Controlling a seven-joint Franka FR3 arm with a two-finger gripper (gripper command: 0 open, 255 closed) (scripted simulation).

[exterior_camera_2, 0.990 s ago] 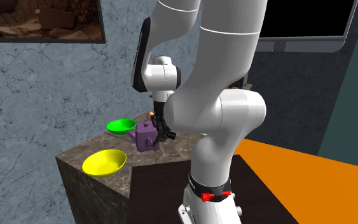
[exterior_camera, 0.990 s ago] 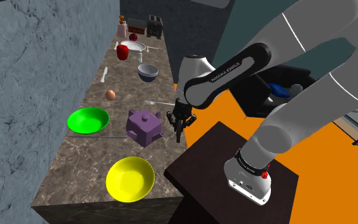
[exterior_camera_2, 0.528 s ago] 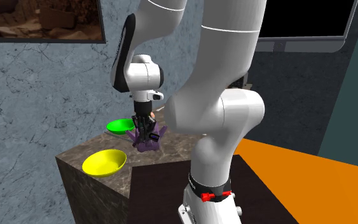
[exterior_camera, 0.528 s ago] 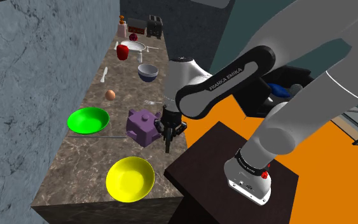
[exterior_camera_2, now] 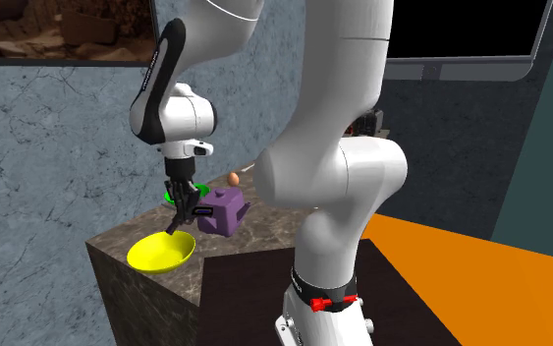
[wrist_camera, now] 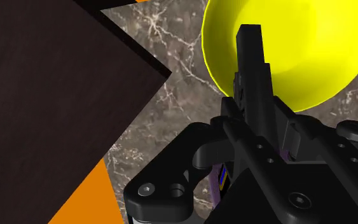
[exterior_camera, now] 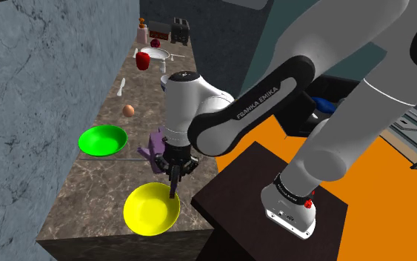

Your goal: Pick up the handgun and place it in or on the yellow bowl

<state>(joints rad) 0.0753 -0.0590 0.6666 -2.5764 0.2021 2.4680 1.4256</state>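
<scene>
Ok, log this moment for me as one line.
stage: placing | gripper: shut on handgun | handgun: hanging down over yellow bowl, not released | beside: purple teapot

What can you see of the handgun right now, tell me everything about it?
The handgun is plain black, long and narrow, with a squared, blocky free end. It is clamped in the gripper and hangs roughly upright, free end pointing down over the yellow bowl near its rim. It appears to touch only the fingers, not the bowl.
</scene>
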